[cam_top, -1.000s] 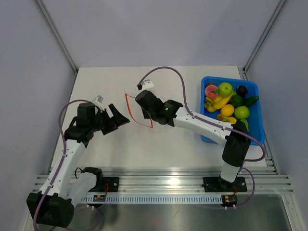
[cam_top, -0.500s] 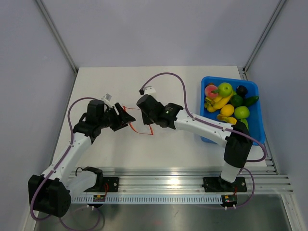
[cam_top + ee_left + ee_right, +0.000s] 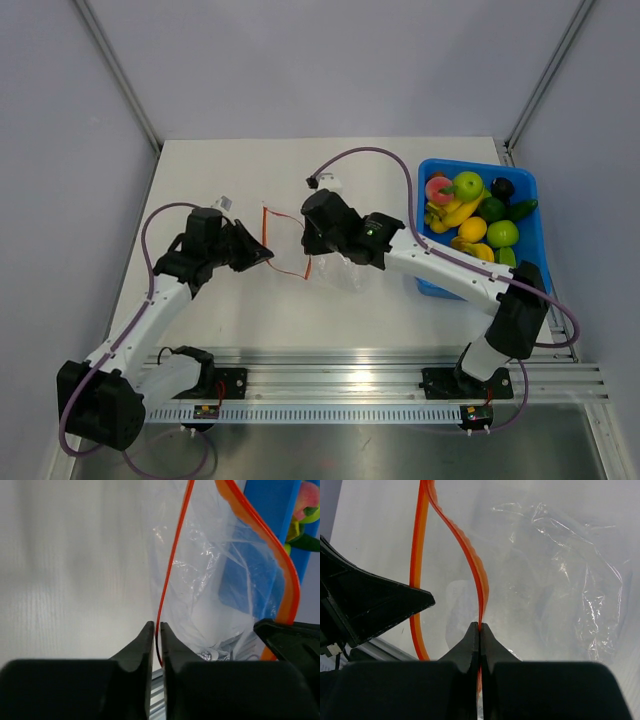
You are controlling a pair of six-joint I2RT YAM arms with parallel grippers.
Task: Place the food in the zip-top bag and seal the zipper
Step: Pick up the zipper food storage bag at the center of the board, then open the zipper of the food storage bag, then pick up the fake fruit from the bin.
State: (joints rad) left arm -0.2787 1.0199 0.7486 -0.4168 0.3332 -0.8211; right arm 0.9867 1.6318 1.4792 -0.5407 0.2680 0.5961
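Note:
The clear zip-top bag [image 3: 338, 270] hangs between my two grippers above the table, its mouth pulled open. My left gripper [image 3: 264, 254] is shut on one lip of the orange-red zipper [image 3: 172, 555], pinched between the tips [image 3: 157, 630]. Over on the opposite lip [image 3: 479, 575], my right gripper [image 3: 480, 627] is also shut; it sits at the bag's right side [image 3: 308, 243]. The food lies in the blue bin: yellow bananas [image 3: 455, 212] and a pink-red peach [image 3: 437, 187], also visible through the bag's edge [image 3: 307, 495]. Nothing shows inside the bag.
The blue bin [image 3: 530, 240] at the right edge also holds a green apple [image 3: 468, 184], lemons, a lime and dark fruit. Purple cables loop over both arms. A metal rail runs along the near table edge [image 3: 340, 370].
My left gripper moved right to the bag and shut on its near zipper lip. The right gripper shifted right with its lip, spreading the mouth open.

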